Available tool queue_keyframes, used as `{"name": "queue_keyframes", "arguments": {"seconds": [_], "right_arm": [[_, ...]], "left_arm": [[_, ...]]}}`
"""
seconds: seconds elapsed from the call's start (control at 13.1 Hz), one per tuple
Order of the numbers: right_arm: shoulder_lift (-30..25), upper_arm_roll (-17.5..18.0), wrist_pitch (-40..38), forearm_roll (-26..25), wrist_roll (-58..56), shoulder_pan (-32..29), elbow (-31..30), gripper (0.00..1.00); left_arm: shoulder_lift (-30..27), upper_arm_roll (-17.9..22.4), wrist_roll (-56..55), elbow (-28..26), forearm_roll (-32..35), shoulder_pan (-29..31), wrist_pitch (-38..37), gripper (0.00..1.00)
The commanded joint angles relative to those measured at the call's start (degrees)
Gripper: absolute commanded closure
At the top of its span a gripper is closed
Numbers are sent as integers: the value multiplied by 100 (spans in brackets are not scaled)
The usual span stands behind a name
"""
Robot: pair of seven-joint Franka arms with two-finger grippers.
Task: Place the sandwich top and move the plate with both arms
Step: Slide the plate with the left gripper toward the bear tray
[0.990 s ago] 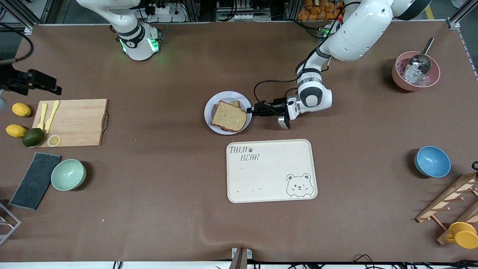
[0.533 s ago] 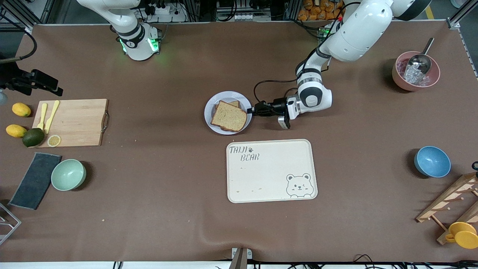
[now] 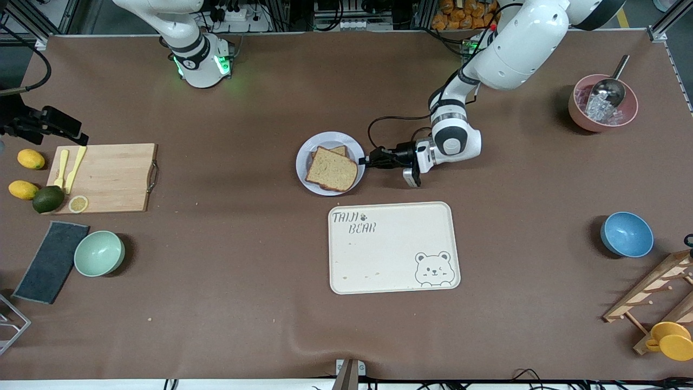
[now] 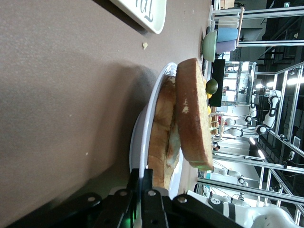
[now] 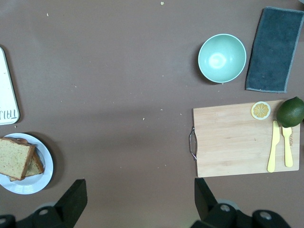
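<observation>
The pale plate point(image 3: 307, 149) lies mid-table and holds a stack of bread slices. The sandwich top point(image 3: 332, 169) is the uppermost slice, plain-faced and slightly askew on the one beneath. My left gripper point(image 3: 364, 161) lies low at the plate's edge toward the left arm's end, shut on the rim. The left wrist view shows its fingers point(image 4: 137, 183) pinching the plate rim point(image 4: 141, 128), with the sandwich top point(image 4: 192, 114) above. My right gripper point(image 3: 65, 127) hangs open and empty, high over the cutting board's end of the table. Its fingers point(image 5: 71, 199) frame bare table, with the plate point(image 5: 42, 178) off to one side.
A cream bear tray point(image 3: 394, 248) lies just nearer the camera than the plate. A cutting board point(image 3: 103, 177) with lemons, an avocado, a green bowl point(image 3: 99, 253) and a dark cloth point(image 3: 51, 261) fill the right arm's end. A pink scoop bowl point(image 3: 602, 103), a blue bowl point(image 3: 626, 234) and a wooden rack point(image 3: 658, 303) sit at the left arm's end.
My right gripper has drifted slightly over the cutting board end. The left gripper, the plate and the bread have not visibly moved.
</observation>
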Motion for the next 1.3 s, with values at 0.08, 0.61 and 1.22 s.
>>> {"name": "queue_keyframes", "arguments": {"seconds": [0.08, 0.61, 1.22], "right_arm": [[136, -196, -157, -182, -38, 204, 370, 0], [224, -206, -271, -296, -38, 354, 617, 0], [207, -197, -289, -288, -73, 310, 573, 0]], "left_arm": [[191, -28, 233, 129, -218, -21, 32, 100], [174, -37, 216, 375, -218, 75, -3, 100], [7, -46, 216, 489, -218, 119, -575, 100]]}}
